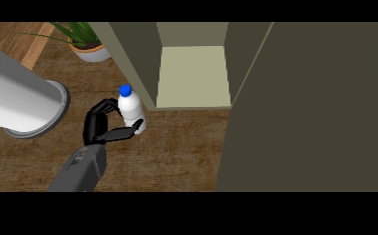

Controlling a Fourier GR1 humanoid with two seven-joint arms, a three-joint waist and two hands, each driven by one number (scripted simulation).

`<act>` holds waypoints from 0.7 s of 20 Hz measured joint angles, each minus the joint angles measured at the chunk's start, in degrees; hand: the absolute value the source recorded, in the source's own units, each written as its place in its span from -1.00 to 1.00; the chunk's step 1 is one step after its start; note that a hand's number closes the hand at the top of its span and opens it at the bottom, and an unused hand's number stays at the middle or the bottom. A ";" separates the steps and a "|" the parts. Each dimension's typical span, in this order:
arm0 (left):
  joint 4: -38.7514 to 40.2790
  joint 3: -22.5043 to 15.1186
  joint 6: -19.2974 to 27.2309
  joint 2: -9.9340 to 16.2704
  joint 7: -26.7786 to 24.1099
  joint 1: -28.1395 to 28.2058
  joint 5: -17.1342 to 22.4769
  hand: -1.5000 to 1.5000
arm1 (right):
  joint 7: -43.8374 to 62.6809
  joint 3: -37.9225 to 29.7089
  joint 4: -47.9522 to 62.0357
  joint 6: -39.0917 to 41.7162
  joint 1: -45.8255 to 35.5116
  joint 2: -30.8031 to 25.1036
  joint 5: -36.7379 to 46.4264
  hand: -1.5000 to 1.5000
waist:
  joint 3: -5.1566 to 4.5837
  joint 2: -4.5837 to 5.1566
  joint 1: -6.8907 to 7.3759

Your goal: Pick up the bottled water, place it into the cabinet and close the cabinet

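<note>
- My left hand [103, 126] has fingers and thumb curled round the bottled water [131, 108], which stands upright on the surface [170, 149] just outside the open cabinet [193, 76].
- I'd lift it straight, clear the cabinet's near wall, then carry it right of the hand onto the shelf.
- The hand doesn't fully hide the bottle's base.
- My right hand is out of view; the cabinet door [310, 109] is cut off.

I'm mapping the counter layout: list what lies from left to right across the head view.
Large grey cylinder → potted plant → left hand → bottled water → open cabinet → cabinet door.
</note>
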 measured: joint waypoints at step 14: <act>-13.88 -13.50 -3.45 -6.20 2.38 3.86 1.90 1.00 | -2.03 -0.16 -0.08 -1.29 2.05 -2.03 -0.42 -1.00 | 0.10 -0.47 0.84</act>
